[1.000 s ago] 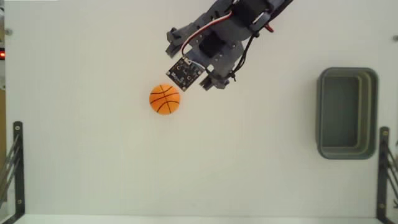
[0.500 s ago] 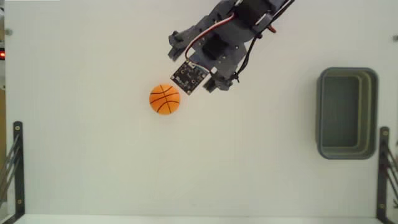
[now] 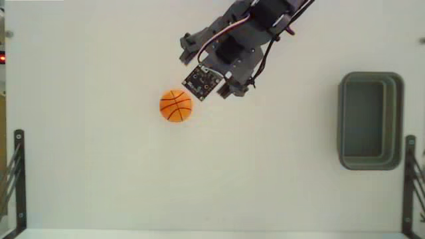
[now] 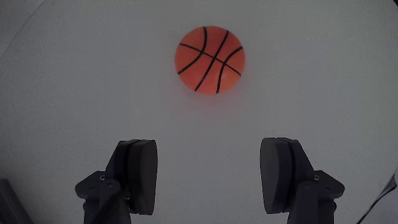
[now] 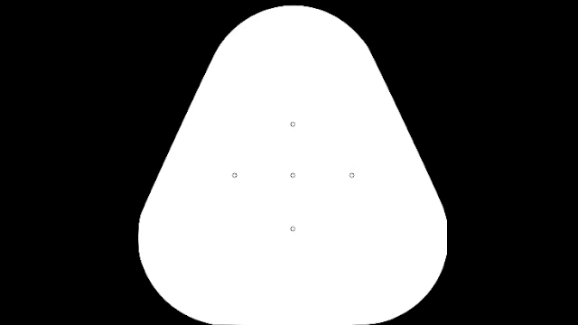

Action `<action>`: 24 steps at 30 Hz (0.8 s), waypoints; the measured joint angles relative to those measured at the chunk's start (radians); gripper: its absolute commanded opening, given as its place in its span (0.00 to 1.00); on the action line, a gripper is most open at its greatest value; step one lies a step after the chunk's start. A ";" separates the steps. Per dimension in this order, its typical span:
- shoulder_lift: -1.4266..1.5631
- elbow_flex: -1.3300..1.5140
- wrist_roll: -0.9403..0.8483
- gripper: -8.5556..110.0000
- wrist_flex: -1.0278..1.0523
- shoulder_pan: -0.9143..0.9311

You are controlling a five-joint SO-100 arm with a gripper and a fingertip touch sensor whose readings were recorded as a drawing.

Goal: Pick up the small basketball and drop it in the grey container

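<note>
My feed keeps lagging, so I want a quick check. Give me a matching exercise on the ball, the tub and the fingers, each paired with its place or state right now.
Things:
1. ball
2. tub
3. fingers

States:
A. spread apart, nothing between them
B. empty, at the right side of the table in the fixed view
C. lying on the bare table, ahead of the arm in the wrist view

Pairs: 1-C, 2-B, 3-A

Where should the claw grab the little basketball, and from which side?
Grip the small basketball across its middle, widest part, likely from above. It is round, so any pair of opposite sides works. It sits alone on the white table, and the open claw already lines up with it in the wrist view.
</note>
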 measured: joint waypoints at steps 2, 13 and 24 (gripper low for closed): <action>0.000 0.000 0.000 1.00 0.000 0.000; -0.109 0.000 0.000 1.00 -0.092 0.002; -0.252 -0.008 0.000 1.00 -0.190 0.000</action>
